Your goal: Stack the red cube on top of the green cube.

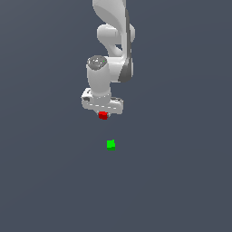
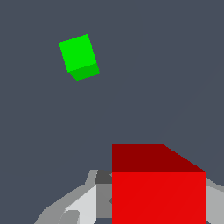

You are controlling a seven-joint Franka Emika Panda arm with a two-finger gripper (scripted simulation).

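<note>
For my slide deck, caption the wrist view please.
Red cube held between the fingers, with the green cube lying apart on the grey floor.

Exterior view looks down from afar – wrist view close – both share the green cube (image 1: 111, 144)

Apparently a bare simulated scene: flat grey ground (image 1: 181, 181), no furnishings discernible.

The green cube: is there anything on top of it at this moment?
No. The green cube has a bare top in both views. The red cube is apart from it, between the fingers of the gripper. What lies under the green cube is covered.
</note>
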